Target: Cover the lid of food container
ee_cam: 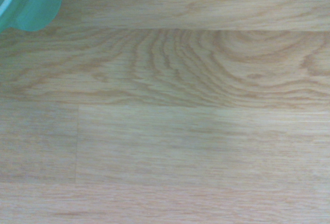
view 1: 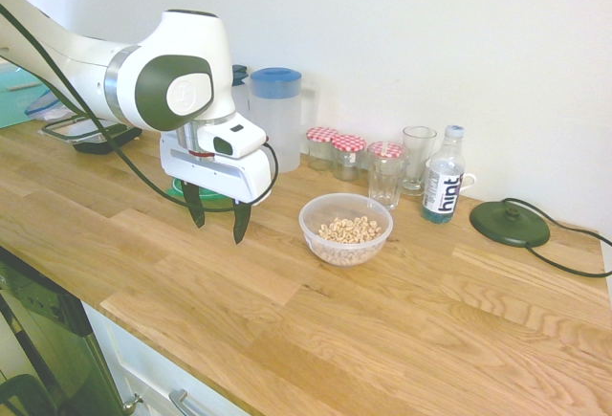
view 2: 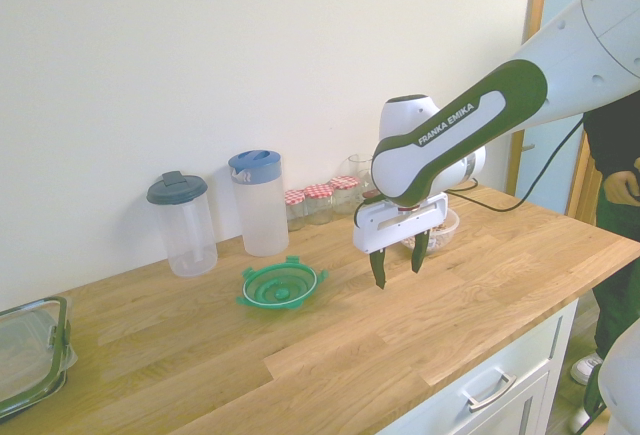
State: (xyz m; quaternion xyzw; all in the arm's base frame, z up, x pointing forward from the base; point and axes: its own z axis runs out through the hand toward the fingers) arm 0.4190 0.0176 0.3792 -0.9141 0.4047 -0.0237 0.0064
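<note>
Gripper (view 2: 397, 265) jaws apart, empty, above bare worktop (view 2: 330, 355) | green lid (view 2: 283, 285) flat beside it, cereal bowl (view 1: 345, 229) uncovered | shift over lid, pinch rim at tab, lift level.

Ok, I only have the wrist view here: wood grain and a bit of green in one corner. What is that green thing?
Observer: It's the round green lid, lying flat on the wooden counter.
Operator: Is the gripper holding it?
Observer: No. The gripper hangs open and empty above bare wood beside the lid.
Operator: Where's the food container?
Observer: The clear bowl of ring cereal sits uncovered on the far side of the gripper from the lid.
Operator: Anything crowding the bowl?
Observer: A drinking glass and a water bottle stand just behind it, apart from it.
</note>
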